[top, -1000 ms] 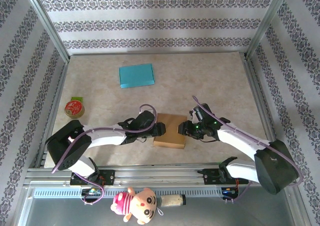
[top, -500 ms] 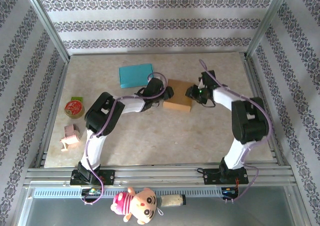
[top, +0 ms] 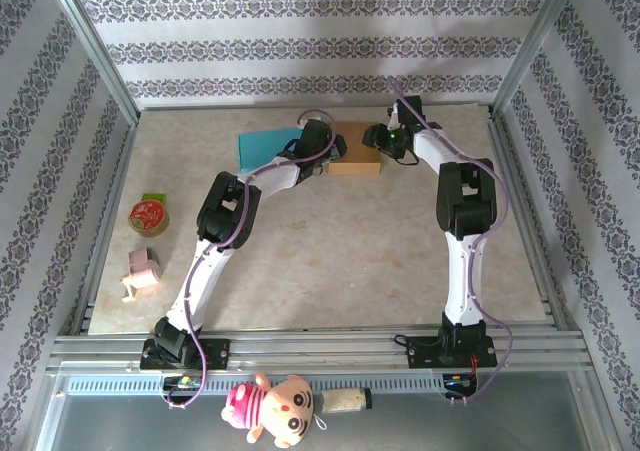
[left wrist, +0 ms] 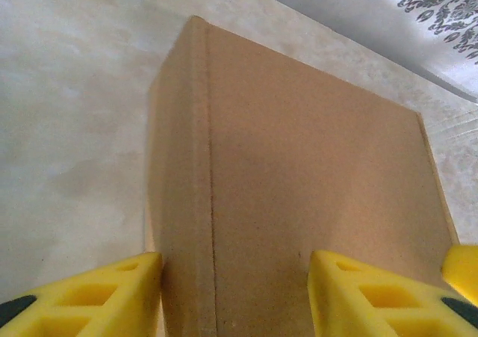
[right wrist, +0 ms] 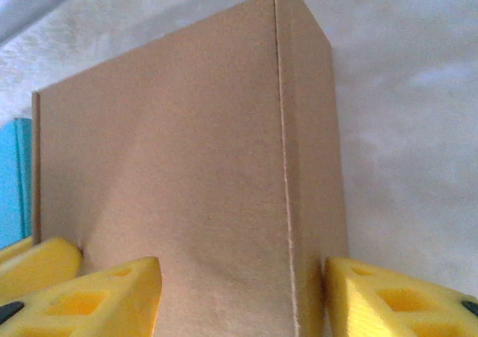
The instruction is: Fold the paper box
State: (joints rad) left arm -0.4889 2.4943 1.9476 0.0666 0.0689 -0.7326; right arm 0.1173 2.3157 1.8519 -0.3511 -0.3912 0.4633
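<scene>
One cardboard box (top: pixel 356 158), tabletop (top: pixel 330 261) 12 o'clock. Two tools: left tool (left wrist: pixel 233 273), right tool (right wrist: pixel 243 277), both half-wide astride its edges.

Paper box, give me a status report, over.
Left gripper and right gripper open, straddling opposite ends. Paper box flat, folded shut. Blue sheet beside it.

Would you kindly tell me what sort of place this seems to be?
Probably a robot test cell dressed as a room: metal frame, wallpapered walls, and two arms bolted at the near edge of the table.
</scene>
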